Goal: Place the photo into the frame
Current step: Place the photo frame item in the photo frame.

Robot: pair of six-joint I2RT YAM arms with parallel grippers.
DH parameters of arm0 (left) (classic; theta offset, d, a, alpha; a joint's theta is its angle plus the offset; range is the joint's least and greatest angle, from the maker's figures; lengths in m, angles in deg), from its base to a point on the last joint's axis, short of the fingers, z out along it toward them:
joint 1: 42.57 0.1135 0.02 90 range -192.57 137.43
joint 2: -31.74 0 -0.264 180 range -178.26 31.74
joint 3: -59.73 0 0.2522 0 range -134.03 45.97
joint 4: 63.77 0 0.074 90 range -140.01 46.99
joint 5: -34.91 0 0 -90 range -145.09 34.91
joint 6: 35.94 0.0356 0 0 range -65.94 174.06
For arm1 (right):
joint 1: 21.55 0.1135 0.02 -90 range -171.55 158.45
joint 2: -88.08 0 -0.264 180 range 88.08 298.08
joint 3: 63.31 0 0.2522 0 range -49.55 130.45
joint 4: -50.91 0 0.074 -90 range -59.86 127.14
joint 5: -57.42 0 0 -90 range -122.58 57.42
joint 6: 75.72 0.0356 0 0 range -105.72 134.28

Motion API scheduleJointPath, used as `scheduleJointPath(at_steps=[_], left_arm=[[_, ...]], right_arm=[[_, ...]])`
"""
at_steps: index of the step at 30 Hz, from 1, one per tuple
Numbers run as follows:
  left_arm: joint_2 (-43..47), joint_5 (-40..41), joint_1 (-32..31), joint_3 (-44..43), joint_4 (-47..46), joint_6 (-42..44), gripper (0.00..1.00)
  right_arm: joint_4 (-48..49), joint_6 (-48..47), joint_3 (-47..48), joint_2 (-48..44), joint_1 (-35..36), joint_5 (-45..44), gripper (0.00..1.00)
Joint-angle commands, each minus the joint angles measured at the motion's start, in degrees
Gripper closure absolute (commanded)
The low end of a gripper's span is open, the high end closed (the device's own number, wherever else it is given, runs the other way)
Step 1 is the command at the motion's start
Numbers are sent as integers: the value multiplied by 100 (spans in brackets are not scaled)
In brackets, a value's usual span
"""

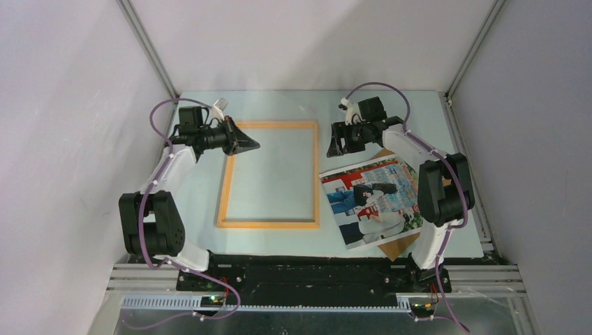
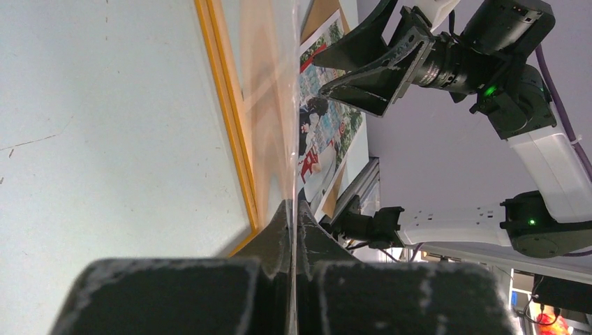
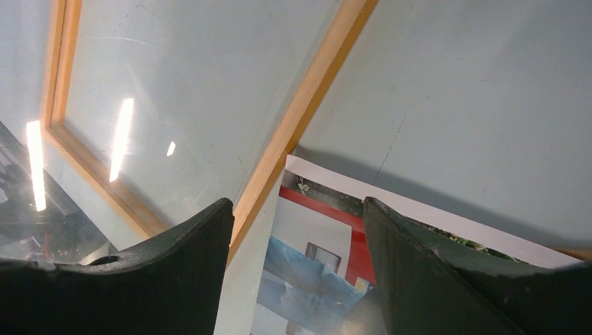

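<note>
The light-orange frame (image 1: pixel 269 223) lies flat on the table's middle. The photo (image 1: pixel 373 199) lies to its right, tilted, on a brown backing board (image 1: pixel 393 246). My left gripper (image 1: pixel 251 145) is at the frame's far left corner, shut on the edge of a thin clear pane (image 2: pixel 276 105) that it holds tilted over the frame (image 2: pixel 227 118). My right gripper (image 1: pixel 336 146) is open and empty above the frame's far right corner. In its wrist view the gripper (image 3: pixel 297 202) spans the frame rail (image 3: pixel 314 91) and the photo's corner (image 3: pixel 328 237).
The clear pane (image 3: pixel 174 91) shows light reflections and its right edge lies along the frame's right rail. Grey enclosure walls stand on three sides. A metal rail (image 1: pixel 314 279) runs along the near edge by the arm bases.
</note>
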State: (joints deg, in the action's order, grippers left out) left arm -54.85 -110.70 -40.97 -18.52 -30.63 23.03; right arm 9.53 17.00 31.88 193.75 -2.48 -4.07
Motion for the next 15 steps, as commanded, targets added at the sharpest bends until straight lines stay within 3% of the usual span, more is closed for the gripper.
scheduleJointPath(at_steps=[1, 15], left_arm=[[168, -19, -64, 27, -198, 103, 100], [-15, 133, -70, 162, -206, 317, 100]], right_arm=[[129, -108, -22, -76, 27, -42, 28], [239, 0, -17, 18, 148, -129, 25]])
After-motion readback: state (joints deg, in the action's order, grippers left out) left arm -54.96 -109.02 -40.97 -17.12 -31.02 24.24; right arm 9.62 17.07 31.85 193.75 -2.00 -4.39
